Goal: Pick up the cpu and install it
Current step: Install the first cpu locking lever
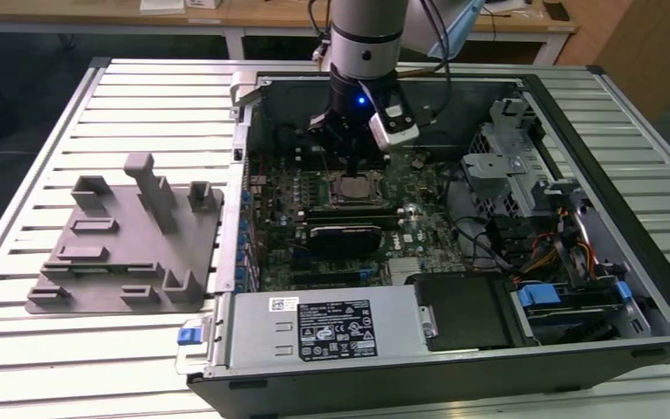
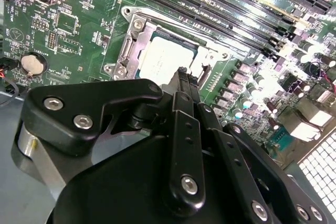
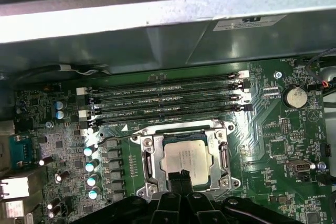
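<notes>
Silvery cpu [image 3: 185, 160] sits in the socket [image 3: 149, 163]; tool [image 3: 179, 181] fingers together just above it.

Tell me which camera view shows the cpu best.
The first wrist view: the cpu lies flat in its metal-framed socket, top mostly clear, the gripper covering one edge. In the second wrist view the cpu is partly hidden behind the gripper. In the exterior view the cpu is small, under the arm.
</notes>
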Action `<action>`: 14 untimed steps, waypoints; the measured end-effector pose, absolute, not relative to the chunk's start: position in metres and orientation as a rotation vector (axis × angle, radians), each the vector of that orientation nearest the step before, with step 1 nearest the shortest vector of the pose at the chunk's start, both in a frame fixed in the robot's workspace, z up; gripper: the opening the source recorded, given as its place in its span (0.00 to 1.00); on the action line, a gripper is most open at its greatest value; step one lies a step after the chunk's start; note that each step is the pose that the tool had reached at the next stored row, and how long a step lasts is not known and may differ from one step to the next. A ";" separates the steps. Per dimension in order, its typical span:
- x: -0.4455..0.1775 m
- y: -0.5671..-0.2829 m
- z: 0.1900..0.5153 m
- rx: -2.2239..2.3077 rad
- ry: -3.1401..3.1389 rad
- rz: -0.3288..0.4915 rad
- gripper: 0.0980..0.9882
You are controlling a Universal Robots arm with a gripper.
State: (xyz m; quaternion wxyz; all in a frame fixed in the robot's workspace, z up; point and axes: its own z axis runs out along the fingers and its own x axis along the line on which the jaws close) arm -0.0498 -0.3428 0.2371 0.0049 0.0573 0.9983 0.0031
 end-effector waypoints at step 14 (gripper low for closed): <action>-0.057 -0.343 0.237 0.179 3.127 0.010 0.01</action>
